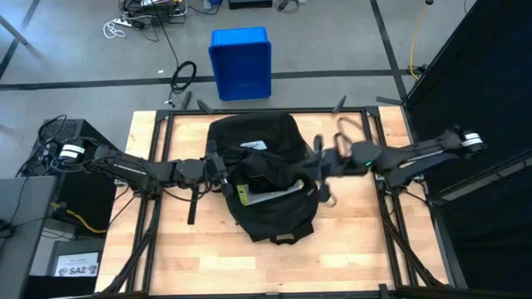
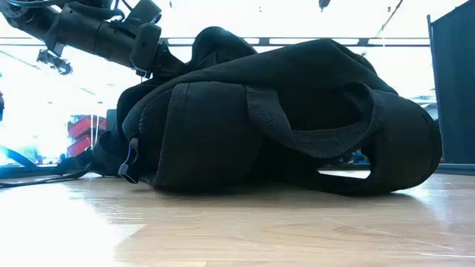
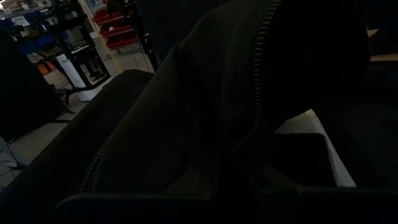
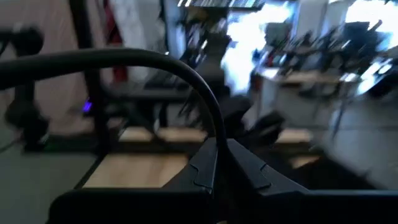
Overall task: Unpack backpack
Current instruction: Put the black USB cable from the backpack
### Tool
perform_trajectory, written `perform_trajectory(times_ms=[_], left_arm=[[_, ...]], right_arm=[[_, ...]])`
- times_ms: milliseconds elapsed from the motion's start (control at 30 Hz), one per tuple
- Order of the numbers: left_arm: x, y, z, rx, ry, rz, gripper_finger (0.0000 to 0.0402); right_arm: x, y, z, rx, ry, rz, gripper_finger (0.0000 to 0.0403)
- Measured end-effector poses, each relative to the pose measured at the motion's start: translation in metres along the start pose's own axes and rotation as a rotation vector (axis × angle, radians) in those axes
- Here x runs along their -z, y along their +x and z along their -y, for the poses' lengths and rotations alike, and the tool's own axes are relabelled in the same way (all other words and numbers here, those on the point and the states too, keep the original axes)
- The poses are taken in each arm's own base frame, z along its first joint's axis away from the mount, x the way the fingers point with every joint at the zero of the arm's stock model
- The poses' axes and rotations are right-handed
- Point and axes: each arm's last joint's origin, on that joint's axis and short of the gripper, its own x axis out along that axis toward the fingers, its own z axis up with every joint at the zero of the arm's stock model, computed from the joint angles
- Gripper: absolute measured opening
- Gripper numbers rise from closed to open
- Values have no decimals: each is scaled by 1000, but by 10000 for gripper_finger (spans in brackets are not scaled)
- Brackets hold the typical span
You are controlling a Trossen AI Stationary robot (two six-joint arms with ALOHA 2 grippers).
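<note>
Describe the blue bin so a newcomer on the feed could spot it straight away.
In the high view, start from the wooden table, where the black backpack lies between the two arms. Look past the table's far edge to the grey floor: the blue bin stands there, just beyond the backpack's top. It is the only bright blue, box-shaped thing in view.

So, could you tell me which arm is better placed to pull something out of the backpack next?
Probably the right: the left end effector is busy holding the backpack's open mouth, while the right end effector is at its side.
</note>
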Motion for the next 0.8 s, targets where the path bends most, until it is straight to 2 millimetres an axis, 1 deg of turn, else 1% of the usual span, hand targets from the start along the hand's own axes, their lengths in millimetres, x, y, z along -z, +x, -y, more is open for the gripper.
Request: perform_trajectory(times_ms=[133,200,267,333,500,633,700,800], left_arm=[[-1,0,0,-2,-6,12,0],[-2,0,0,-2,-10,20,0],[-3,0,0,-4,-16,31,0],[-4,0,-1,-4,-19,35,0],[-6,0,0,-5,-33,59,0],[-18,0,2,6,-67,93,0],[-29,0,3,7,-60,121,0],[-49,2,1,-3,-29,168,0]], right_arm=[[27,28,-8,-71,42,-69,0],[34,39,-9,-104,71,-40,0],[34,49,-9,-110,84,19,0],[25,58,-6,-98,66,84,0],[-16,74,3,-56,-78,214,0],[-41,77,7,-83,-146,250,0],[-45,78,8,-101,-161,240,0],[-41,79,7,-146,-183,204,0]])
